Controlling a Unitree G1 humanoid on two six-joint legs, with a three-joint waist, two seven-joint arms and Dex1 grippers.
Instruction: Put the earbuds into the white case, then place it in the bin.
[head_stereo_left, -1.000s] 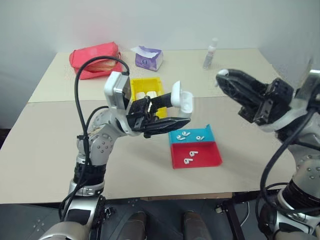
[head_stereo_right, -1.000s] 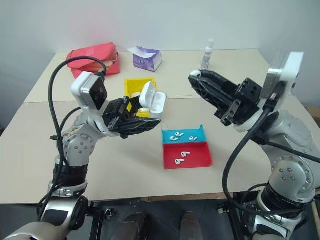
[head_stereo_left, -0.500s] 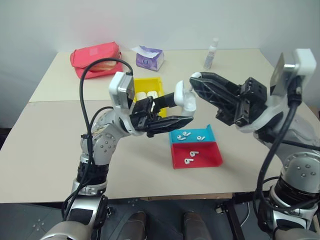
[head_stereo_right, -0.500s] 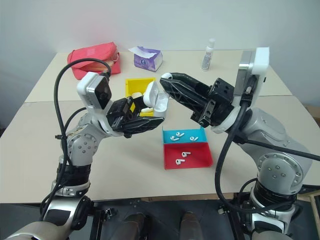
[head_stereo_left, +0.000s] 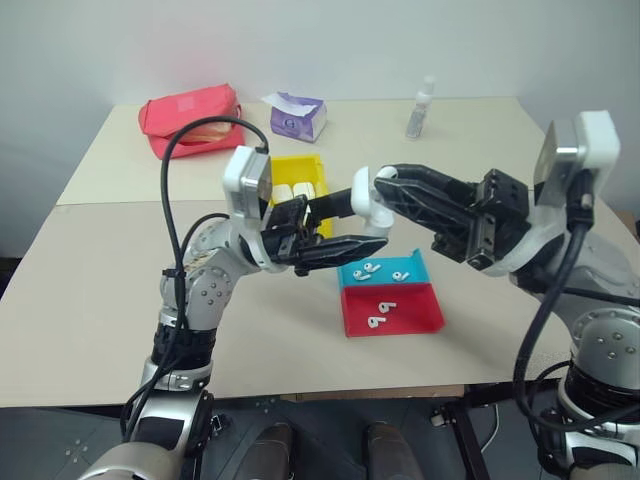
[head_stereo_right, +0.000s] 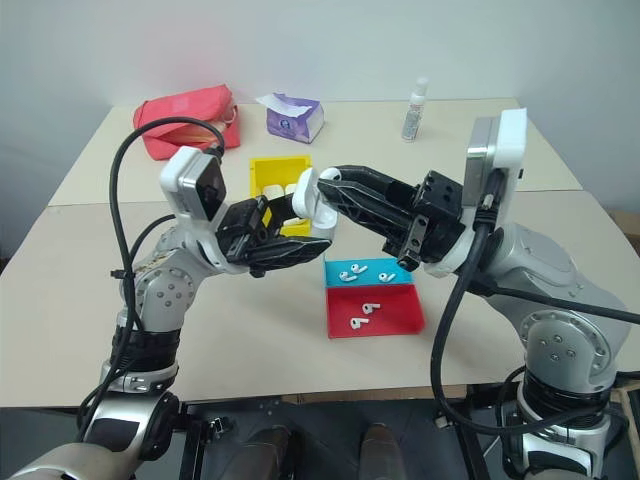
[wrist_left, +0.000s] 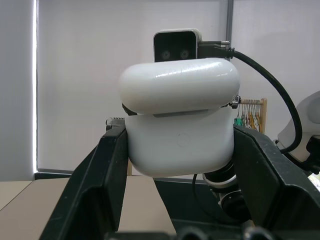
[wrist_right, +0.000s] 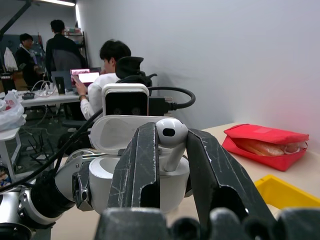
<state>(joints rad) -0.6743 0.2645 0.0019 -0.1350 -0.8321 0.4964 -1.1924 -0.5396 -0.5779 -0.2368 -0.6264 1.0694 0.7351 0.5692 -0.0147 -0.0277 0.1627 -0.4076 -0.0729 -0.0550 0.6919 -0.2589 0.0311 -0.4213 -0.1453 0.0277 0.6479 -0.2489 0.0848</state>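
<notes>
Fingers of the left gripper are clamped on the white case, holding it in the air above the bench with its lid flipped open. Fingers of the right gripper, closed to a narrow gap, pinch one earbud by its head right over the open case, bud end up.

The step in hand looks like seating this earbud. It would go best if the stem is kept parallel to the well and lowered straight in, with the left arm holding the case steady; the glossy plastic is likely slippery, so a tilted entry could make the bud skate off the rim. Letting go should wait until the stem sits deep in the well.

Behind the case lies the yellow bin, low-walled and rectangular, with other white cases inside. Below the grippers sits a flat tray, teal at the back and red at the front, carrying more earbuds, small, smooth and stemmed. The held case is rounded at every corner, hard and shiny.
</notes>
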